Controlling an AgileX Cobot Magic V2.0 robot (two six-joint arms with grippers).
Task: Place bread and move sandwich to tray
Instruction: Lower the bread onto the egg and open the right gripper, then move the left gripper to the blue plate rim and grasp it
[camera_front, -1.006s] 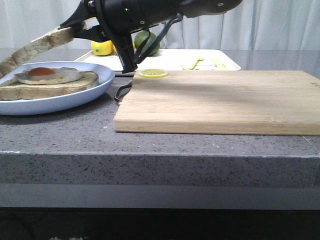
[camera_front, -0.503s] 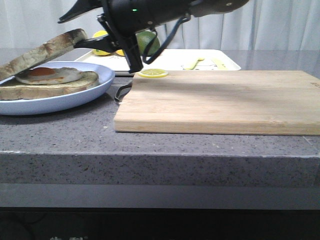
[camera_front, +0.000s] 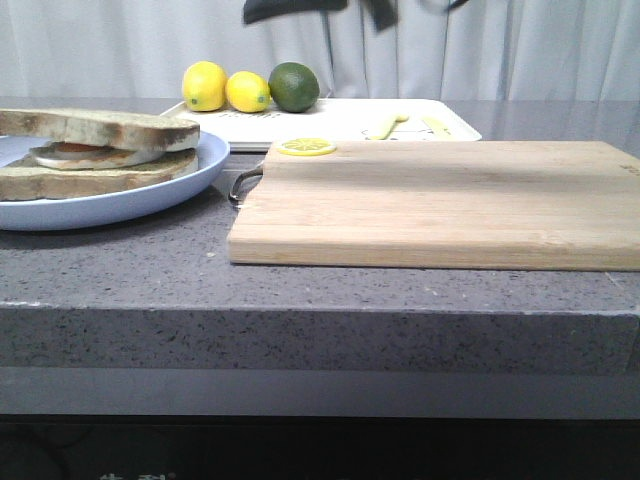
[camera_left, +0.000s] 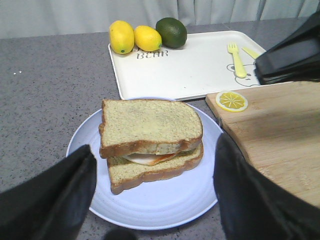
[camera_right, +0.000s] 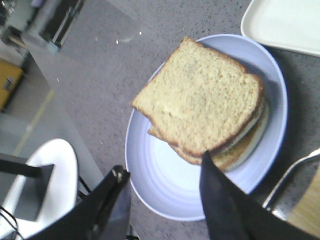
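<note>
Bread (camera_left: 150, 122) laid on the egg, closing the sandwich (camera_left: 152, 150) on the round blue plate (camera_left: 145, 210), far left on the speckled surface (camera_front: 300, 290). Left gripper (camera_left: 152, 200) spread wide, straddling the plate. Right gripper (camera_right: 165, 200) also parted, empty. Smooth white tray (camera_left: 190, 70) just beyond, to the right.

Table (camera_front: 330, 300): grey speckled stone top with a thick front edge, dark recess beneath. Curtain (camera_front: 540, 50): pale grey-white, hanging in vertical folds behind the table, evenly lit. Floor (camera_right: 30, 107): grey, seen beyond the table edge in the right wrist view, blurred.
</note>
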